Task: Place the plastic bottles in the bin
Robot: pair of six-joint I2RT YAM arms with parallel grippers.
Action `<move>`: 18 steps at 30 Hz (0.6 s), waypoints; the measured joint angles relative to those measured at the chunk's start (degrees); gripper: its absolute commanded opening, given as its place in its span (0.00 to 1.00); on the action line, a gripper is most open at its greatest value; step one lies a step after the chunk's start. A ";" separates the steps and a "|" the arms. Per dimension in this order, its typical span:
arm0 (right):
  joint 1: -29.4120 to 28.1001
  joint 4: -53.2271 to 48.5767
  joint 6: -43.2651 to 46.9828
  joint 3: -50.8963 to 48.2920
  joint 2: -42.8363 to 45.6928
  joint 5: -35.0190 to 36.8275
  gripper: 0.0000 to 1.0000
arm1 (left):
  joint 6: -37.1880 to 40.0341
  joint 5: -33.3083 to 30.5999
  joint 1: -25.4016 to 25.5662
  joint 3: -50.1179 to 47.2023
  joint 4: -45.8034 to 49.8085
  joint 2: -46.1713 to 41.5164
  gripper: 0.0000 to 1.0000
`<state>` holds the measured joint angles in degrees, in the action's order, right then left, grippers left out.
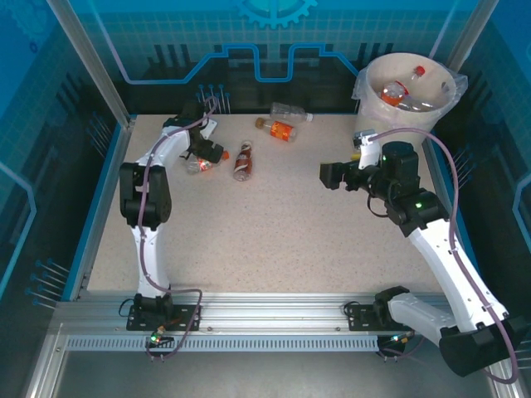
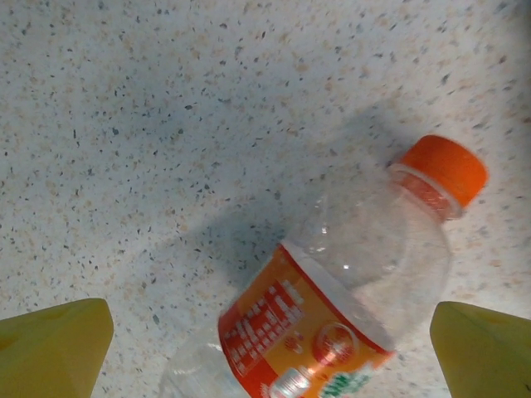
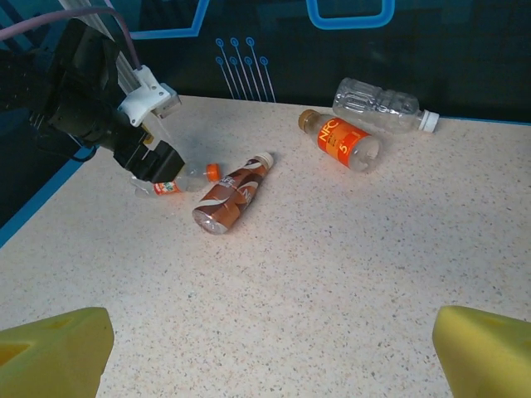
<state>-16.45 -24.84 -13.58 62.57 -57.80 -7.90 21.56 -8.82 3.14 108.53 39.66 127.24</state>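
At the far left of the surface (image 1: 274,240), left pincer (image 1: 203,156) spread wide over an orange-labelled bottle (image 1: 199,166), nothing gripped. From its wrist view, lying on its side between the yellow fingertips (image 2: 50,348), long axis slanted, orange cap (image 2: 440,170) toward the upper right. Just beside it, brown bottle (image 1: 242,162), lengthwise near-to-far, cap at the far end. Farther back, orange NFC bottle (image 1: 282,130), cap leftward, and clear bottle (image 1: 290,110), white cap rightward. Right of centre, right pincer (image 1: 330,176) fully open and empty, on the near side of the bin (image 1: 375,79) in the far right corner, more bottles (image 1: 398,89) inside.
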 measured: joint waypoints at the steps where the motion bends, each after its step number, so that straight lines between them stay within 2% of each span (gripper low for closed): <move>1: 0.00 -0.15 0.00 0.00 0.31 0.22 1.00 | 0.87 0.37 -0.37 0.98 0.98 0.94 0.99; 9: 0.00 -0.83 -0.07 0.00 1.14 1.77 1.00 | 4.48 2.54 -1.27 0.55 4.13 3.02 0.90; 15: 0.00 -1.81 0.37 0.04 1.11 1.99 1.00 | 5.42 2.69 -1.27 -4.81 3.28 2.89 0.87; 18: 0.00 -2.05 0.57 0.04 1.11 2.16 1.00 | 5.42 2.62 -1.20 -8.02 0.83 1.31 0.81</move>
<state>-16.45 -26.89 -13.02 62.61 -56.69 -5.74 26.98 -6.20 1.93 100.51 40.49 128.55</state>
